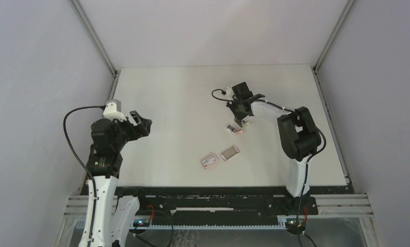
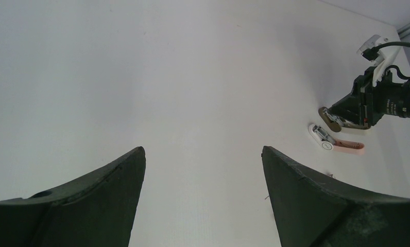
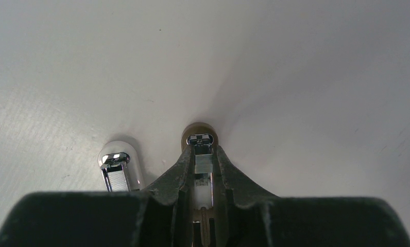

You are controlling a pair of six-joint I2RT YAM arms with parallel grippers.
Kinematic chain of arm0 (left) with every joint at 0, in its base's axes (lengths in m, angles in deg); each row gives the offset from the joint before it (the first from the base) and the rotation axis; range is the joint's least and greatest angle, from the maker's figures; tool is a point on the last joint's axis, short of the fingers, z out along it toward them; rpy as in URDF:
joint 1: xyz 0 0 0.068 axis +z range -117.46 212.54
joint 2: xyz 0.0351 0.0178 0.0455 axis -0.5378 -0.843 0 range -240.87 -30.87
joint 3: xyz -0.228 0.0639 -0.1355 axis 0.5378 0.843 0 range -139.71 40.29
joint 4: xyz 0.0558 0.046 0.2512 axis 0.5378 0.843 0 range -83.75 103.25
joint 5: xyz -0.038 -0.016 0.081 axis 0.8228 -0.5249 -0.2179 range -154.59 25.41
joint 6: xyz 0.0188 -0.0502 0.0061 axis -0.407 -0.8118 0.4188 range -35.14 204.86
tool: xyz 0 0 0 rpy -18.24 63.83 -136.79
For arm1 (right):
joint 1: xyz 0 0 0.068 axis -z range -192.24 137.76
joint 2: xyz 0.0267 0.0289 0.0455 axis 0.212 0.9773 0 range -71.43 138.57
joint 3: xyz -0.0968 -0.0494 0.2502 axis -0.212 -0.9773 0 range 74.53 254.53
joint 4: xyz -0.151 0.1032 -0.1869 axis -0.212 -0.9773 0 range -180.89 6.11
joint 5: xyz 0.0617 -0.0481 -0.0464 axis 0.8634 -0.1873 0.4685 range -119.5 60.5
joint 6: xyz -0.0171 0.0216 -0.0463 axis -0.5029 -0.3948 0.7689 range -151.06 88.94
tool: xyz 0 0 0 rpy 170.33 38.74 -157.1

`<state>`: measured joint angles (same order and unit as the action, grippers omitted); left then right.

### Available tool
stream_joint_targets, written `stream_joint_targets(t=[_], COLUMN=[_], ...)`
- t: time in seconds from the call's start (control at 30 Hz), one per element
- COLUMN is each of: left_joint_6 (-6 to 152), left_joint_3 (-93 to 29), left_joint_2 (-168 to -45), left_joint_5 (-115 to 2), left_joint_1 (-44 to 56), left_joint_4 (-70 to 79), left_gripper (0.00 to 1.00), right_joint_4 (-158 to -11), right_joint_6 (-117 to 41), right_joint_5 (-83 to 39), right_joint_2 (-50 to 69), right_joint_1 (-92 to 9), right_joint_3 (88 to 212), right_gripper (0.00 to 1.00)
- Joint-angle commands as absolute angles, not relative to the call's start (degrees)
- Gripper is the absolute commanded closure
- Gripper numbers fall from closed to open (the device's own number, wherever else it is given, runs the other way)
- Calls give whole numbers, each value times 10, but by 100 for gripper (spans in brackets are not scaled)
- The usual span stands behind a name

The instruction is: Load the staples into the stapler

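Right gripper busy on the opened stapler; the staples wait on its near side.

My right gripper (image 3: 203, 154) is closed narrow on one brown-tipped arm of the stapler (image 1: 235, 129), and a second, white and chrome stapler lies just beside my fingers. The staples (image 1: 229, 152) lie in their grey tray near this gripper, on the side toward my bases and apart from the stapler. The long axis of the tray runs slantwise, with its far end turned toward my right side. The white box (image 1: 209, 161) lies just beside the tray. My left gripper (image 2: 203, 154) hangs wide and holds nothing, with the tray well apart on its right. The right gripper is nearer, but I judge the free left one must fetch the strip.
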<state>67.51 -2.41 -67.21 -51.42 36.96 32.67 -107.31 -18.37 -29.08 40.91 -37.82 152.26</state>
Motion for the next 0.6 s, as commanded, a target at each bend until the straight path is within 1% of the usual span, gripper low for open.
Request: stream_joint_targets(t=[0.0, 0.17, 0.47, 0.57], left_joint_6=[688, 688, 689, 689], left_joint_3=[-37, -37, -37, -36], left_joint_2=[-665, -664, -664, -664], left_joint_5=[-520, -520, -521, -521], left_joint_1=[375, 375, 375, 375], left_joint_4=[319, 319, 319, 319], left_gripper=[13, 13, 12, 13], right_joint_4=[-1078, -1079, -1080, -1079], right_joint_6=[-190, -192, -192, -191], right_joint_5=[-293, -294, -293, -294], right_joint_2=[415, 415, 415, 414], right_joint_1=[-379, -378, -378, -378], right_joint_3=[1544, 1544, 1544, 1544], right_gripper=[87, 84, 74, 72])
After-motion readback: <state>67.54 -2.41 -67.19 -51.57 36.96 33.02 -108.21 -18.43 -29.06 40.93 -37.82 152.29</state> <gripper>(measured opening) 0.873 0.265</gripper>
